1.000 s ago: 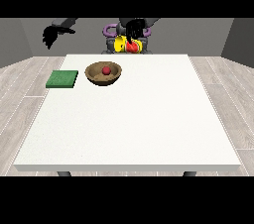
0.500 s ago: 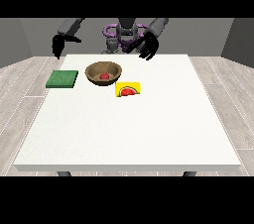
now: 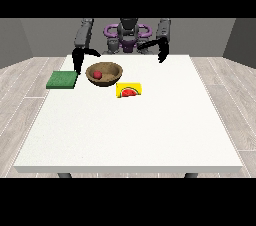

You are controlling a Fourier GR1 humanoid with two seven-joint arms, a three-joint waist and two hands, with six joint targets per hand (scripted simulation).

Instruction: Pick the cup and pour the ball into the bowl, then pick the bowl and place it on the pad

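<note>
The wooden bowl (image 3: 104, 74), red ball (image 3: 97, 74) inside, sat just right of the green pad (image 3: 62, 79); the nearer hand at the view's left (image 3: 77, 61) hung above between them, holding nothing, finger state unclear.

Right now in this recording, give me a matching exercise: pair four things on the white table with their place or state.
Things:
1. red ball
2. yellow cup with a watermelon print
3. green square pad
4. brown wooden bowl

Places or states:
A. lying on its side on the table
B. between the pad and the cup
C. inside the bowl
D. nearest the table's edge at the view's left

Pairs: 1-C, 2-A, 3-D, 4-B
</note>
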